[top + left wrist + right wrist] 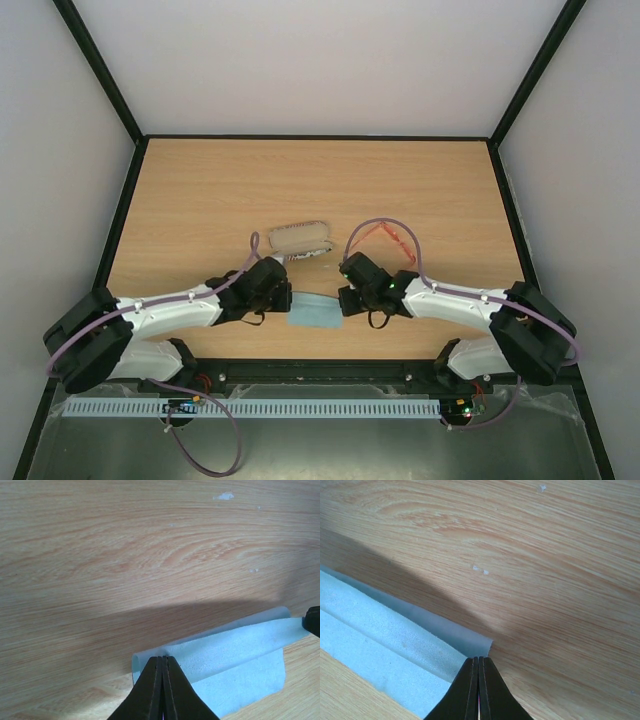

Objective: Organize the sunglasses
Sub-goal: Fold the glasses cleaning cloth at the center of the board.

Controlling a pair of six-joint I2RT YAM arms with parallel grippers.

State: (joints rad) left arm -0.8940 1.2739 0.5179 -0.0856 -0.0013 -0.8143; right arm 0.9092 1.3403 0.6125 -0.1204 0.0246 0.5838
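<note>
Both left tool [161, 658] and right tool [478, 659] pinch the cloth [315, 311]; case [300, 237] print unreadable.

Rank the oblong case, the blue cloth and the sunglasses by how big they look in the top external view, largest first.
1-2. The oblong case and the blue cloth look about alike; the cloth's ends are covered, so I won't rank them.
3. The sunglasses, a thin frame partly hidden, show least.

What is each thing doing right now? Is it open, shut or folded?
cloth: partly folded over, pinched at both ends.
left gripper: shut on the cloth.
right gripper: shut on the cloth.
sunglasses: on the table, outside the case.
case: on the table; open or shut unclear.
</note>
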